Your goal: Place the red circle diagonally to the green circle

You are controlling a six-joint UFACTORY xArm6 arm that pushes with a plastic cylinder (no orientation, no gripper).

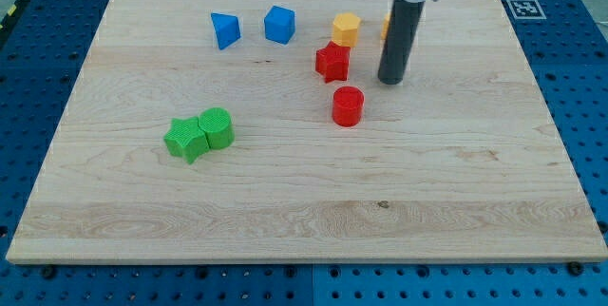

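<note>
The red circle (349,105) is seen near the middle of the counter (285,201), standing free, just below the red star (332,61) and well apart from the green circle (217,126), which lies toward the view's left, touching the green star (185,139) on its left side. My tip (390,81) is set down on the counter to the upper right of the red circle, near it but not touching, and just to the right of the red star. No jaws are carried by this arm; only a plain rod is fitted, so nothing is held or clasped. Further up, two blue blocks (226,29) (280,24) and a yellow block (346,28) are seen, with an orange-yellow block partly hidden behind the rod. The step in hand is judged to be the approach: the tip is being lined up behind the red circle, and the push itself appears not yet begun. For the next move, contact on the circle's right side is called for, so that it is driven leftward across the counter to a spot off a corner of the green circle, either above-right or below-right of it. Care is needed that the red star is not dragged along and that the green pair is not struck.
</note>
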